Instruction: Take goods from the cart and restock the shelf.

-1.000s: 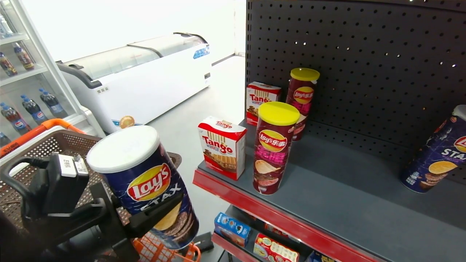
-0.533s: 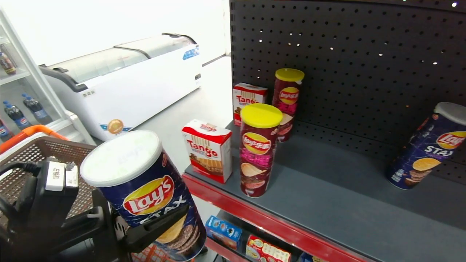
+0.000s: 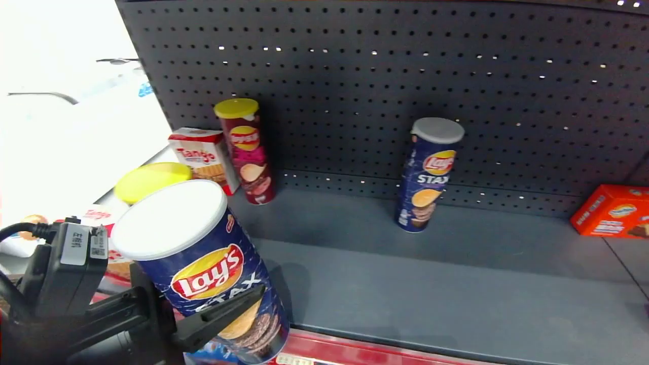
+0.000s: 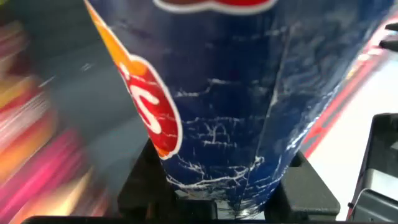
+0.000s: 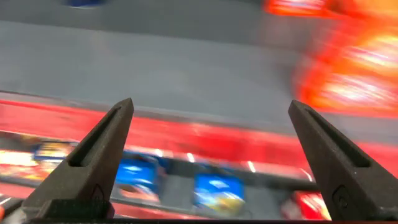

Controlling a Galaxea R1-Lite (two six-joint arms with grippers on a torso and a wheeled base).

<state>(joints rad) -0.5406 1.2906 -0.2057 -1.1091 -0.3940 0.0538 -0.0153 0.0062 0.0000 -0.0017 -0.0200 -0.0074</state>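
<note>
Grey shelf (image 3: 405, 284) with a black pegboard back (image 3: 355, 76) and a red front edge (image 3: 355, 352), that's the setting. The left gripper (image 3: 197, 299) is clamped on a blue chips can (image 3: 203, 263) with a white lid, one black finger (image 3: 223, 312) laid across the label low down. The can is tilted and sits at the shelf's front left corner with its bottom right over the red edge; can't tell if it's actually touching the deck. In the left wrist view the can (image 4: 230, 112) comes straight up from between the jaws. Just behind it a yellow lid (image 3: 152, 180) of another can pokes out. Further back at the left end, by the pegboard, there's a wafer box (image 3: 205, 157) and right beside it a maroon can (image 3: 246, 149) with a yellow lid, both upright. Around the middle of the back a second blue can (image 3: 428, 177) stands by the pegboard. An orange box (image 3: 611, 210) sits at the back right. The right gripper (image 5: 211, 155) holds nothing, fingers (image 5: 93, 162) spread wide apart, out in front of the red edge with blurry packs (image 5: 214, 190) on the level below
</note>
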